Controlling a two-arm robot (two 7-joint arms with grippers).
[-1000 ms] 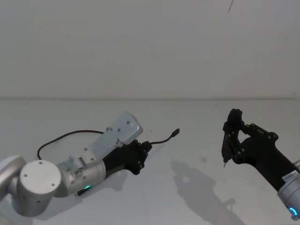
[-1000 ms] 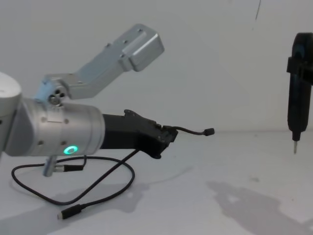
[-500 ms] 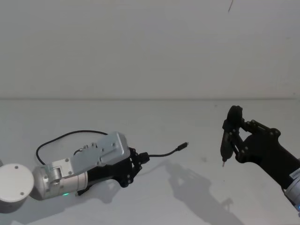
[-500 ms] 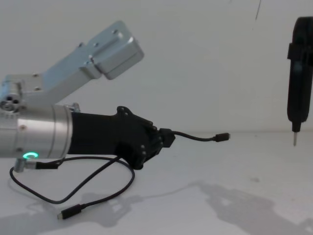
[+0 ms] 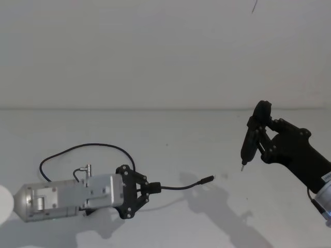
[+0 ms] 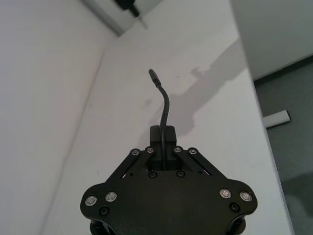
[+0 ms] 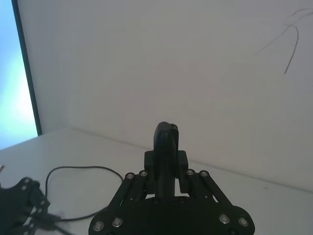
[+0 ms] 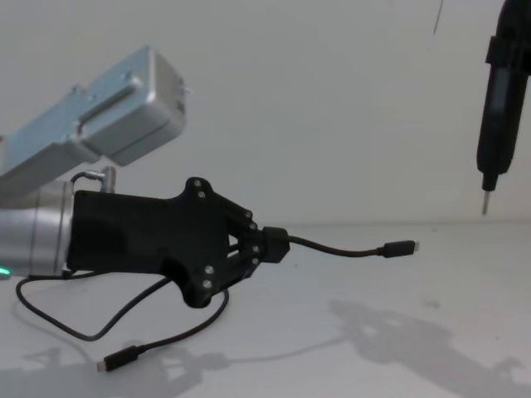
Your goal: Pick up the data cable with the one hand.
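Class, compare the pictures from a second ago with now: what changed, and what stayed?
The left hand, shut on the data cable, rolled its wrist and drew back toward the robot, swinging the cable's short free end rightward. The right hand, gripping a black tool, rose slightly. The grip held; the cable's loop stayed on the table.

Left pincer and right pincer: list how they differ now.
The left pincer lies level, low over the table, shut on the data cable; the right pincer is raised and points forward and to the left, shut on a black metal-tipped tool. Both are black linkages with silver screws.
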